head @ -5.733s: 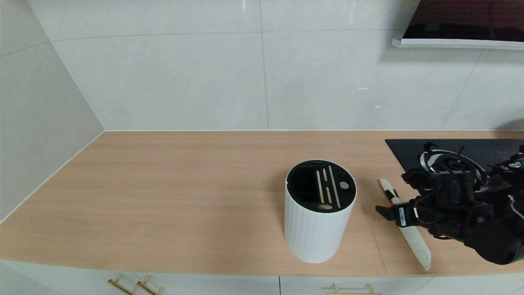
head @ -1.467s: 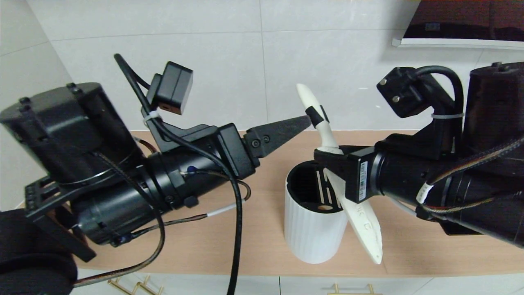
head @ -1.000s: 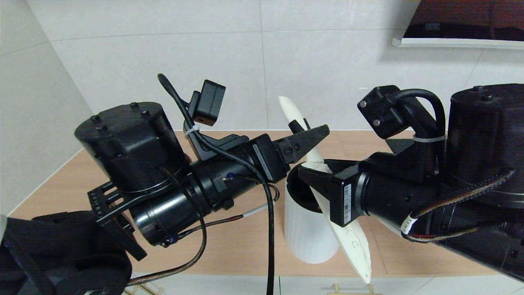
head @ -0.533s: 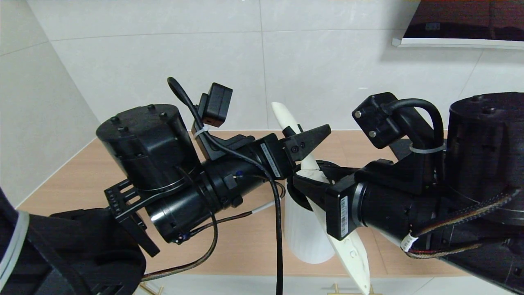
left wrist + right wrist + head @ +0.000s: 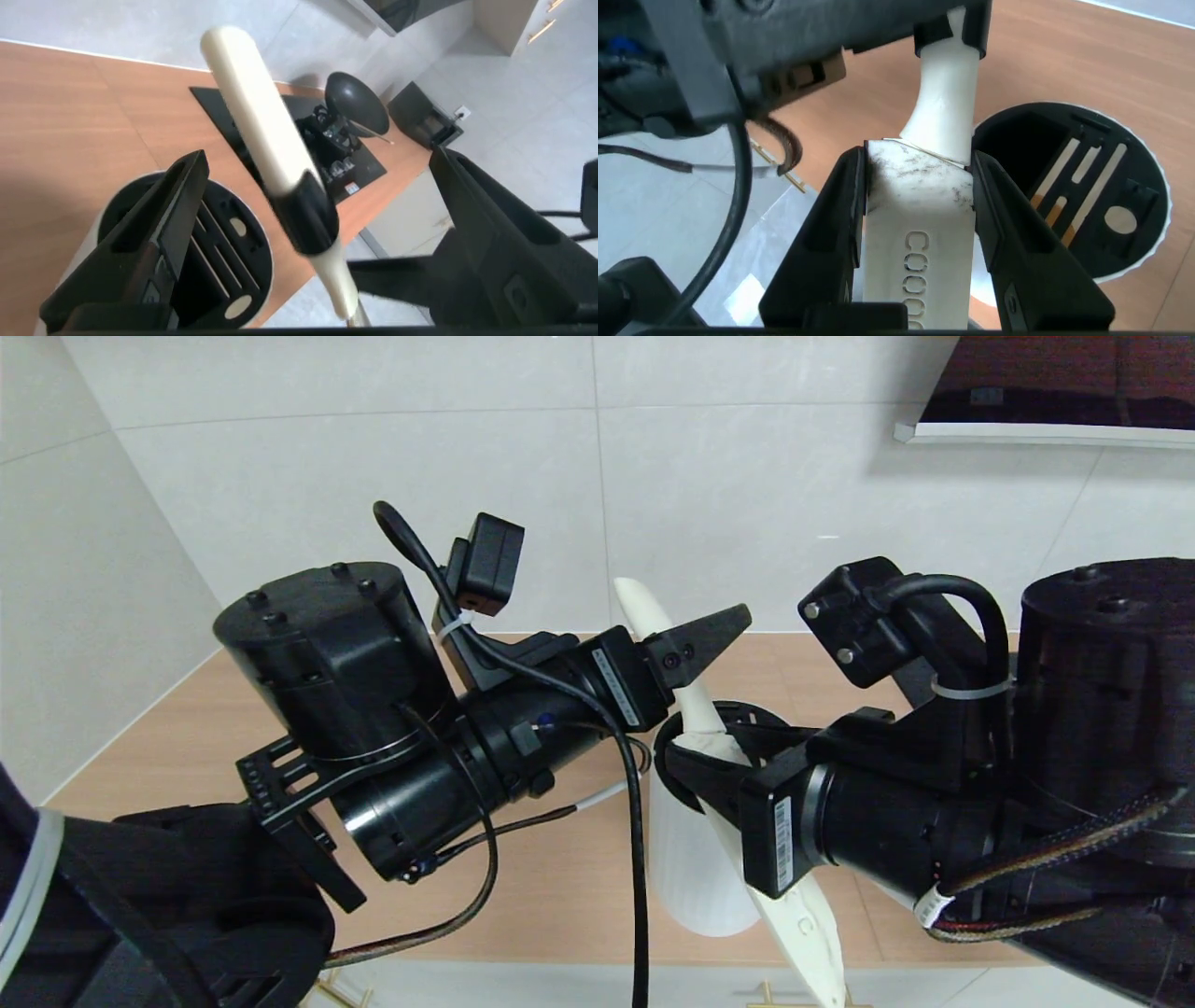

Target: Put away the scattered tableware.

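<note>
Your knife (image 5: 693, 707) is up in the air right above the holder (image 5: 691, 887), not on the counter (image 5: 560, 896) anymore. Its long axis runs on a slant: handle end up and back over the holder's far rim, blade end hanging down past the holder's front right side. Your right claw (image 5: 920, 238) is pinching it tight across the two edges of the blade, just where the handle starts. Your left claw (image 5: 313, 215) is spread wide, with the handle sitting in the gap near the black band and daylight on both sides, so it's not touching yet as far as I can see. That's what the next bit hangs on, I'd guess: the left one is the one lined up on the handle, so it looks like a handoff, and it needs to squeeze squarely across the handle before the right lets go. Compared to a few seconds back, the knife was lying flat on the counter to the right of the holder with only the right arm over it. In the last second or so the left claw has barely moved from where it straddles the handle.
</note>
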